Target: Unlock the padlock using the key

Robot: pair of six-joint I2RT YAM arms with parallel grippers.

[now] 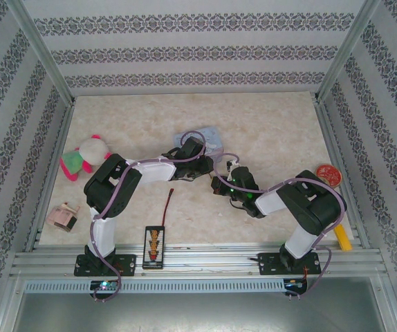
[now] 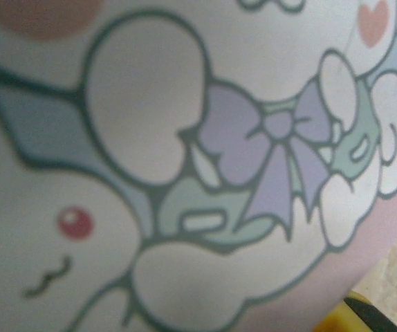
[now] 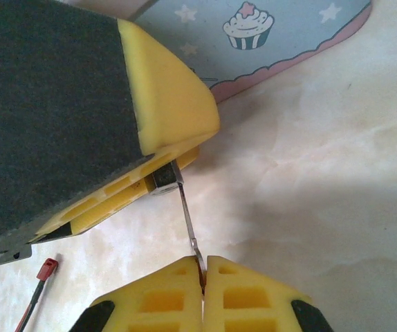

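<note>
Right gripper (image 3: 202,275): jaws pressed together at bottom centre of its wrist view, pinching the lower end of a thin metal strip (image 3: 188,225) (could be the key edge-on, cannot tell for sure). The strip runs up and slightly left to the padlock (image 3: 164,178), a tiny block left of frame centre. Left gripper (image 3: 176,166) comes in from the upper left, with its yellow fingers (image 3: 164,97) clamped on that padlock just above the table (image 3: 323,180). The blue tin (image 3: 281,34) with cupcake print lies flat at top centre, close behind the left fingers. A red-tipped cable (image 3: 43,273) sits in the lower left corner. In the top view both arms meet mid-table, just below the tin. The plush toy (image 1: 84,155) is well apart at the left, and the red round item (image 1: 328,174) is at the right edge. The left wrist view is blurred and shows the tin's cartoon print.
</note>
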